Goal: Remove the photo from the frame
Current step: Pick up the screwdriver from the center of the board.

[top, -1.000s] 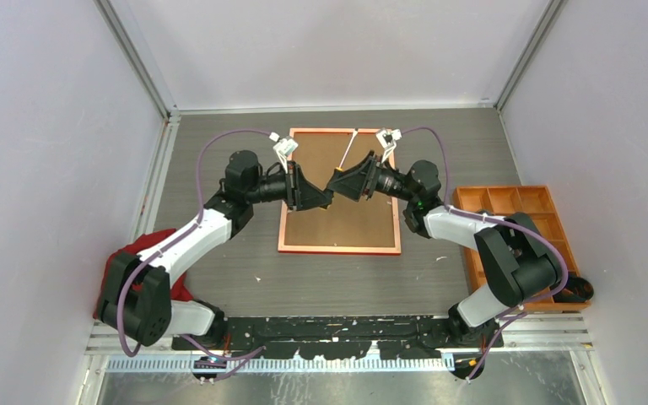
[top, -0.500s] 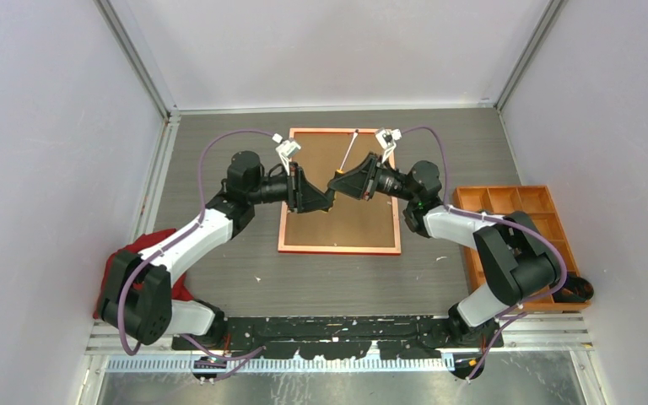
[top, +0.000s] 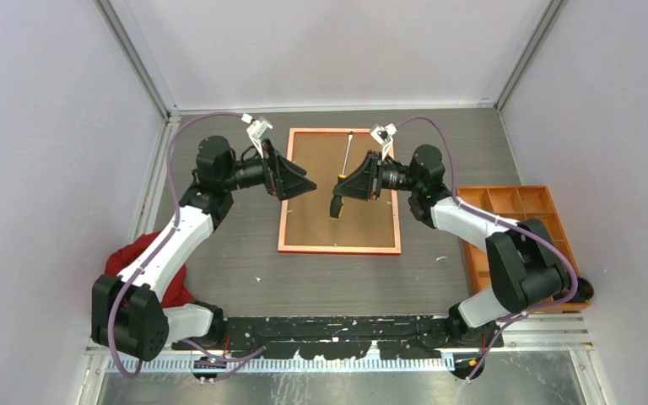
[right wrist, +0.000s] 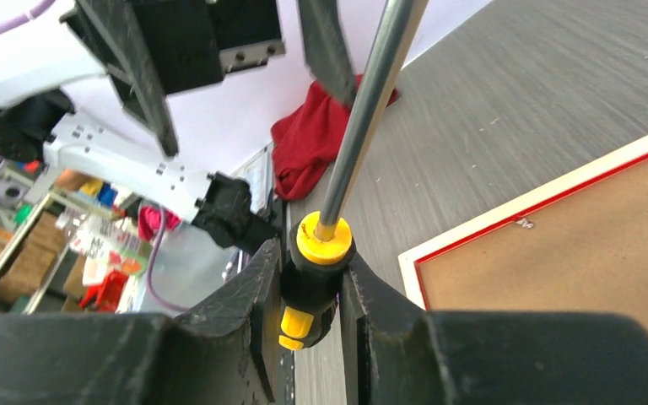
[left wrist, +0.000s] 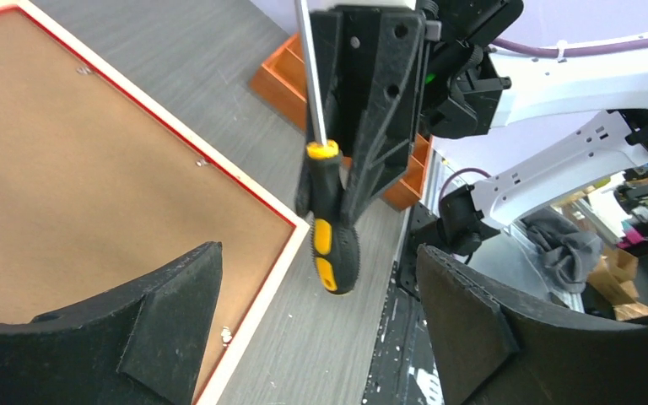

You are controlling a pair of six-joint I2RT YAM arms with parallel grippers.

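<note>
From the overhead camera, the frame (top: 340,250) lies flat in the middle of the table (top: 219,278), back side up, its orange-looking rim around a brown backing board (top: 337,224). The right gripper (top: 343,187) hangs over the board and is clamped on the black-and-yellow handle of a screwdriver (top: 337,202), whose metal shaft runs up toward the frame's far rail. The left gripper (top: 308,184) hovers over the frame's left rail with its jaws spread and nothing between them. An orange compartment tray (top: 548,202) sits to the right, and a red cloth (top: 135,253) lies near the left arm's base. From the left wrist, both fingers (left wrist: 169,312) stand wide apart; beyond them the screwdriver (left wrist: 329,228) hangs handle down in the other gripper, above the table just beside the frame's corner (left wrist: 219,160), with the tray (left wrist: 283,80) behind it. From the right wrist, the two fingers (right wrist: 236,312) press against either side of the handle just below its yellow collar, the shaft slants up and away, and a corner of the frame (right wrist: 540,202) with its board shows at the right, the cloth (right wrist: 312,143) beyond
</note>
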